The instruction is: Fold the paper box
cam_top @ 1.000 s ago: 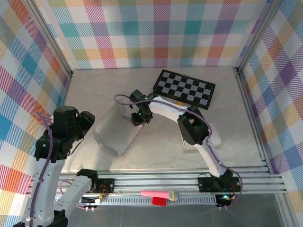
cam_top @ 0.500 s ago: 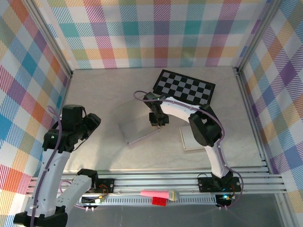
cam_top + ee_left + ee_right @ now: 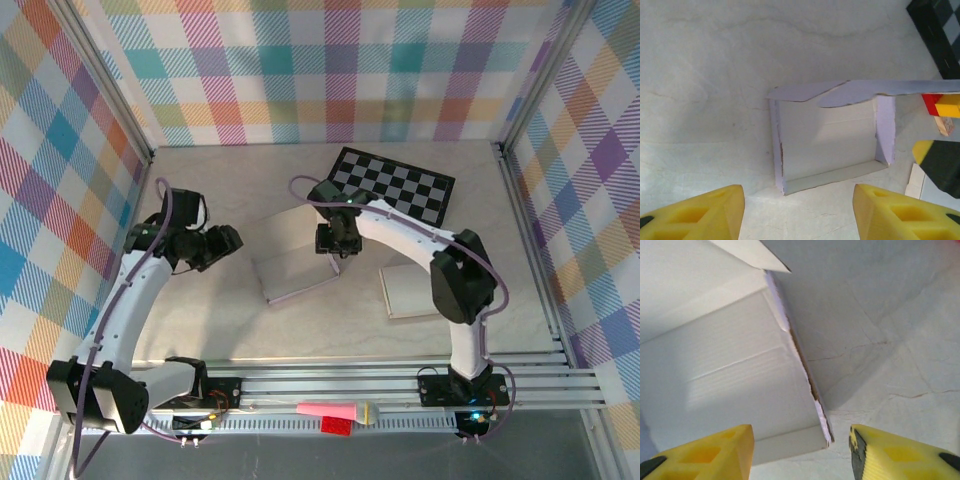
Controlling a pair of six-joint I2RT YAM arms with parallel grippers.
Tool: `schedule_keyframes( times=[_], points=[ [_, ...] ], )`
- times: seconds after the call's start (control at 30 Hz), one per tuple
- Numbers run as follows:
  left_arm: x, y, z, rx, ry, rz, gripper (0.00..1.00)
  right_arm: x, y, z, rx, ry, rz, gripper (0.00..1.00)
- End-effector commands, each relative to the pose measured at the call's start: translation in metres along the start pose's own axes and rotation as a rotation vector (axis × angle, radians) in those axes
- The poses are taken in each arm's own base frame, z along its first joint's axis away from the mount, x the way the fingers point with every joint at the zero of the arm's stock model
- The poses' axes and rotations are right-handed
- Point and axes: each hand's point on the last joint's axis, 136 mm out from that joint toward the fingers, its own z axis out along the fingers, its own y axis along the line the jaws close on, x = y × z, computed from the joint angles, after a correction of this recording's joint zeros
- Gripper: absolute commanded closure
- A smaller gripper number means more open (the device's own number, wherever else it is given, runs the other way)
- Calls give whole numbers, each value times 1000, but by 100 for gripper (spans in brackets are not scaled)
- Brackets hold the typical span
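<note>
The box (image 3: 295, 272) sits in the middle of the worktop (image 3: 230, 180), half formed. From the left wrist it reads as an open shell with thin walls, and two flaps (image 3: 840, 91) hang loose off its upper edge in that view. Both pincers are released and grip nothing. The left pincer (image 3: 222, 243) sits just off the box's left end with its fingers spread. The right pincer (image 3: 338, 243) hovers over the right-hand wall, whose ragged edge (image 3: 805, 375) runs up between its parted fingers.

What worries me is how flimsy the box looks. Nothing pins it, so I'd guess a push from one side alone would slide it across the smooth top or flatten the shell rather than crease a flap. If the right pincer clamps that thin wall carelessly, the wall could buckle or tear. The loose flaps might also snag a finger coming in from the left.

Room is decent, with bare worktop to the left and on the near side. It is tighter on the right, where a flat sheet (image 3: 412, 292) lies near the box. It is also tight behind, where the checkerboard (image 3: 392, 188) sits close to the right pincer.
</note>
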Motion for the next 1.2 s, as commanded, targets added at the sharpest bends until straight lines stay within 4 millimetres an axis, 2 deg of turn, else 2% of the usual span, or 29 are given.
schedule_keyframes(
  times=[0.0, 0.13, 0.3, 0.53, 0.67, 0.97, 1.17],
  points=[
    [-1, -16, -11, 48, 16, 161, 41, -15, 5, -28, -101, -53, -157, 45],
    [2, -12, -5, 11, 74, 249, 41, -27, 5, -49, -288, -65, -271, 44],
    [2, -8, 4, -18, 119, 323, 39, -39, 1, -63, -356, -91, -424, 42],
    [-5, -5, 22, -52, 149, 353, 37, -64, -3, -45, -331, -82, -421, 41],
    [-9, -4, 31, -60, 148, 346, 37, -74, 9, -39, -382, -71, -419, 41],
    [-9, -12, 50, -39, 169, 340, 38, -73, 15, -27, -415, -48, -410, 42],
    [-14, -10, 55, -64, 153, 332, 43, -74, 18, -20, -427, -39, -422, 43]
  ],
)
